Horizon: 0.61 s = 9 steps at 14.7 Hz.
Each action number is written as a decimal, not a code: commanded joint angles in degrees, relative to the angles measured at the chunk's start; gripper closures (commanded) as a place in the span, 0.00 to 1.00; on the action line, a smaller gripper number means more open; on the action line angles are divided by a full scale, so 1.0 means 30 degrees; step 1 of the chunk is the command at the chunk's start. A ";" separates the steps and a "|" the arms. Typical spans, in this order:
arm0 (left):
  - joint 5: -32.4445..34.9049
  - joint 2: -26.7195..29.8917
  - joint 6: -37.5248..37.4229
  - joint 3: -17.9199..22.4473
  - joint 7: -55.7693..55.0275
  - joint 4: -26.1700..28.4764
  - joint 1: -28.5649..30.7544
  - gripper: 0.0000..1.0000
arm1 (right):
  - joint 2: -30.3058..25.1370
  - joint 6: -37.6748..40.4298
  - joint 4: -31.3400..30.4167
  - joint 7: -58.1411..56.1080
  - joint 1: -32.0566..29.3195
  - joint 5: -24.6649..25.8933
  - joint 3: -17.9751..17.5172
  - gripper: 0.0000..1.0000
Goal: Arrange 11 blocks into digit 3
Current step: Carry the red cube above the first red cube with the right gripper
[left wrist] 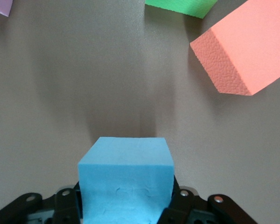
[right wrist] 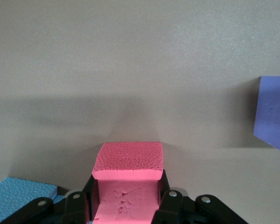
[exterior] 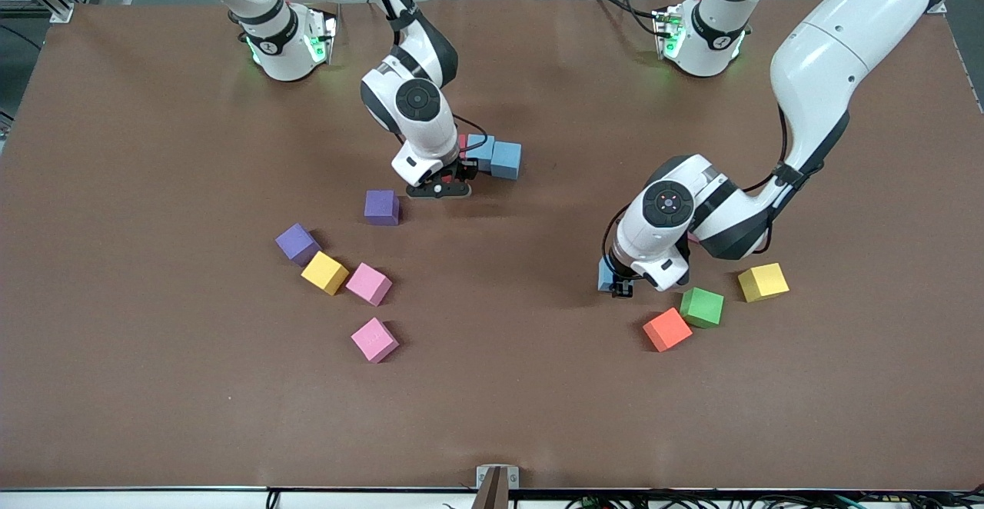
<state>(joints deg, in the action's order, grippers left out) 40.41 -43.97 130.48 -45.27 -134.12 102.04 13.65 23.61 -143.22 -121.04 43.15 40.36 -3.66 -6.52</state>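
Foam cubes on the brown table. A red cube, clamped in the right gripper, sits beside two touching light blue cubes near mid-table, toward the bases' edge. A third light blue cube is clamped in the left gripper, near the orange cube and the green cube, which meet at a corner; a yellow cube lies just beside the green. Toward the right arm's end, another yellow cube touches a pink cube; a second pink cube lies nearer the front edge.
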 commanded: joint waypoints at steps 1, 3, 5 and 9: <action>-0.0053 -0.0284 0.0011 0.0092 0.0350 -0.0438 -0.0215 0.45 | -0.0986 -0.0101 -0.1430 -0.0322 0.0080 -0.0510 -0.0083 0.98; -0.0053 -0.0255 0.0011 0.0092 0.0350 -0.0438 -0.0186 0.45 | -0.0928 -0.0218 -0.1459 -0.0293 0.0080 -0.0510 -0.0083 0.98; -0.0053 -0.0284 0.0011 0.0092 0.0350 -0.0438 -0.0186 0.45 | -0.0928 -0.0277 -0.1430 -0.0293 0.0080 -0.0800 -0.0083 0.98; -0.0053 -0.0285 0.0011 0.0092 0.0350 -0.0438 -0.0186 0.45 | -0.0870 -0.0335 -0.1314 -0.0264 0.0109 -0.1066 -0.0083 0.98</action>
<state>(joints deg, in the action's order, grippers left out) 40.41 -43.97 130.49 -45.27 -134.12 102.03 13.65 22.67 -143.34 -122.54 43.15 40.37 -5.46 -6.63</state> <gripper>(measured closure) 0.379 0.489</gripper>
